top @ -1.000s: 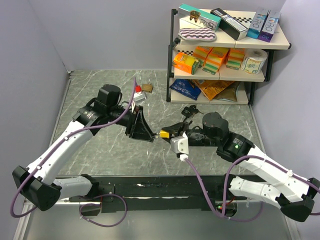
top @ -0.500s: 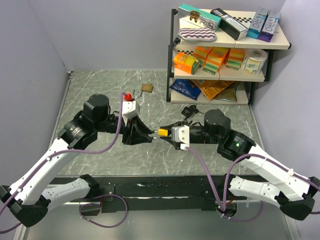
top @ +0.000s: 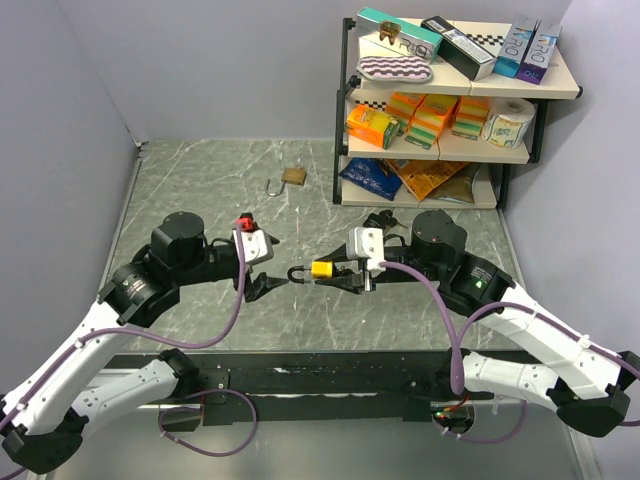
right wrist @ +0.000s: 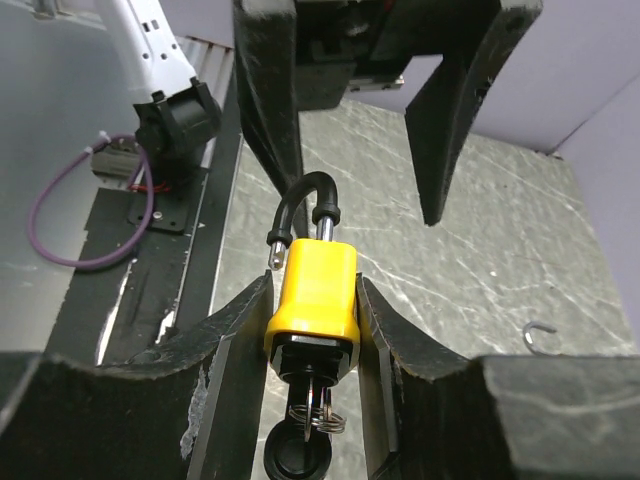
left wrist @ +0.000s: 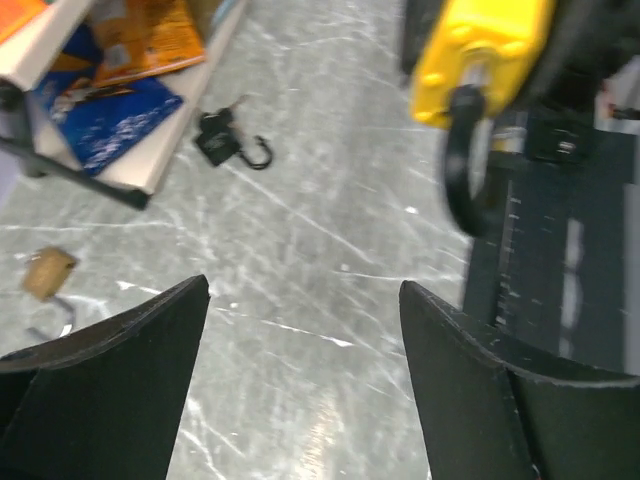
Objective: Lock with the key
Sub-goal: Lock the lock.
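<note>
The right gripper [right wrist: 313, 300] has its jaws closed on the flanks of the yellow padlock [right wrist: 315, 290], holding it clear of the counter [top: 200, 180]. Its black shackle [right wrist: 300, 205] points at the left gripper [left wrist: 303, 300], whose jaws stand wide open just short of the padlock and touch nothing. Under the padlock's body a key [right wrist: 300, 455] shows with a ring, but its dark head is cut off by the frame edge and I cannot tell whether it sits in the keyhole; the left wrist view blurs the padlock.
</note>
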Controlling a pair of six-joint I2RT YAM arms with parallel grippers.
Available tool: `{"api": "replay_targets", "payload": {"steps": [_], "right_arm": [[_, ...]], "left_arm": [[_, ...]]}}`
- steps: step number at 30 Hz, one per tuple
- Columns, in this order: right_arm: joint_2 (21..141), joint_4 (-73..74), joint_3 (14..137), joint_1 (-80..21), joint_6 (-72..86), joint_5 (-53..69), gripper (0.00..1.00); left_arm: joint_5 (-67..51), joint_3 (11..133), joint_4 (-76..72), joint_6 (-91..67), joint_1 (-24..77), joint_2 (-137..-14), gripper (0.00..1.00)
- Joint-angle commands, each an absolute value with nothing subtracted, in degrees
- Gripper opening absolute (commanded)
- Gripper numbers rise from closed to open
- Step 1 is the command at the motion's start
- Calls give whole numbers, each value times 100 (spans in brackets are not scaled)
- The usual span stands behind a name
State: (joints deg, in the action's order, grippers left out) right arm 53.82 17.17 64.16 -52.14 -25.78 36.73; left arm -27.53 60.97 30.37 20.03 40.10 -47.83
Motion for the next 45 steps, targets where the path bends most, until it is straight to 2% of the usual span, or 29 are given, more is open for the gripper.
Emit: {"api": "replay_targets", "payload": {"steps": [1,3,6,11,17,22,31,35,37,39,41,42,44,45], "right_arm": [[5273,1327,6715,-5186,-2329,3920,0],[5291,1345,6706,-5186,-2338,4025,0],[5335,1336,6715,-5177,-2241,4096,0],[5388,1371,6803,-5177,-2057,4263,0],[5361,1398,6706,-5185,-2109,4184,0],[5370,1415,6688,-5186,-2074,4263,0],[5528,1714,6873,-5186,-1855,4315,0],[5528,1670,6891,-5186,-1819,4280,0],[5528,1670,6899,-5177,-1802,4315,0],[5546,1705,6926,-5177,-1741,4263,1],[5581,1888,6969,-5159,-1653,4210,29],[5598,1985,7031,-5116,-1618,4245,50],[5642,2187,7101,-5010,-1478,4473,71],[5660,2380,7128,-4905,-1459,4543,72]], "left_arm": [[-3672,6618,3630,1796,4017,-4807,81],[-4198,6740,3656,1548,4017,-4895,80],[-4587,6803,3473,1039,4017,-5010,70],[-4799,6820,3094,510,4017,-5176,64],[-5019,6961,3147,492,4017,-5273,50],[-4966,6838,3006,361,4017,-5282,35],[-4808,6873,3111,597,4025,-5405,29],[-4773,6917,3260,712,4034,-5475,6],[-4676,6908,3314,791,4034,-5449,1],[-4615,6891,3340,817,4034,-5432,1],[-4623,6908,3235,608,4025,-5405,1],[-4640,6900,3191,554,4025,-5397,1],[-4693,6891,3103,475,4025,-5370,1],[-4728,6873,3085,457,4025,-5353,1]]}}
